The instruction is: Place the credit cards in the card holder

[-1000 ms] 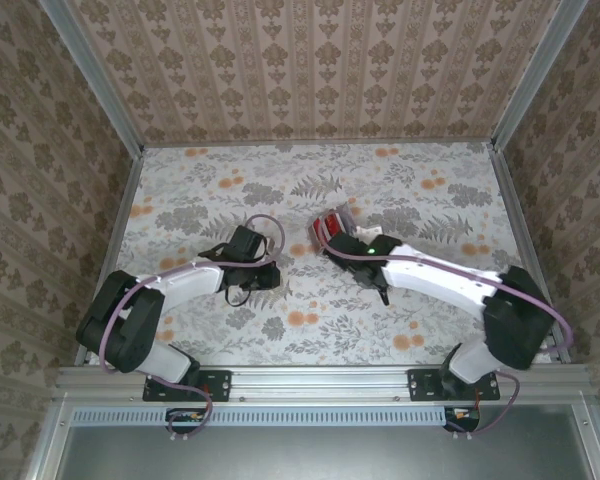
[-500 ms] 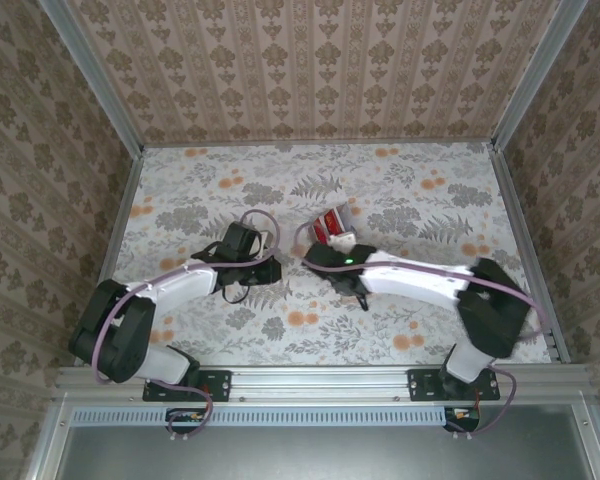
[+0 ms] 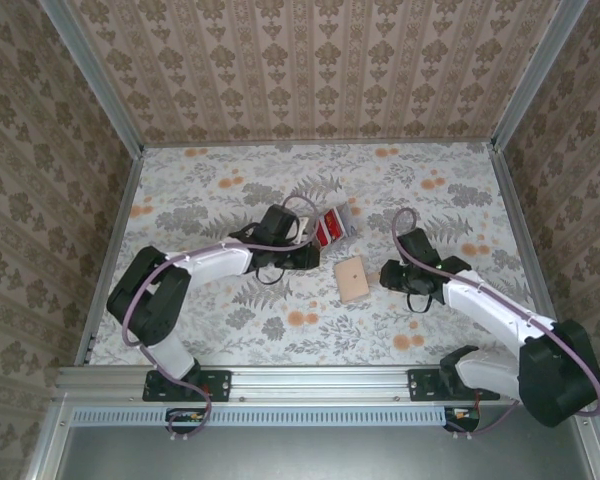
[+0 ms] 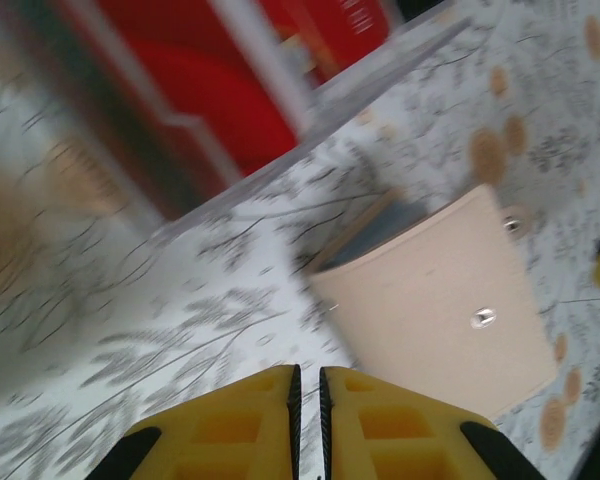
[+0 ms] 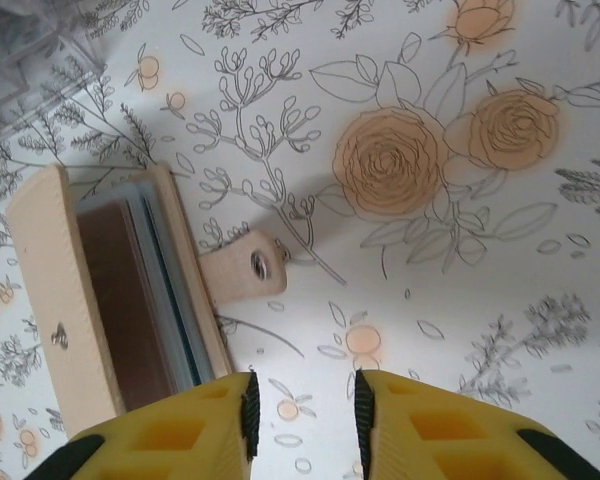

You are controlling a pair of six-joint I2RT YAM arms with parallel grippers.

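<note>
The red credit cards (image 3: 329,228) lie in a small pile near the table's middle; in the left wrist view the cards (image 4: 215,85) are blurred, behind a clear plastic edge. The tan card holder (image 3: 351,279) lies flat just in front of them, its snap dots up (image 4: 450,300). My left gripper (image 3: 309,257) hovers left of both, its fingers all but touching (image 4: 307,372) with nothing between. My right gripper (image 3: 387,277) stands open right of the holder (image 5: 75,300), its jaws empty (image 5: 302,385). The holder's mouth gapes slightly, bluish-grey inside, and its strap tab (image 5: 245,270) sticks out.
The floral tablecloth (image 3: 220,190) covers the table inside patterned walls with metal posts (image 3: 510,190). A clear plastic piece (image 5: 25,45) lies beyond the holder by the cards. There is free room at the back and along the left and right sides.
The right gripper, earlier by the cards, has swung back to the right, and the card holder now lies on the table. The left gripper has moved right toward the cards.
</note>
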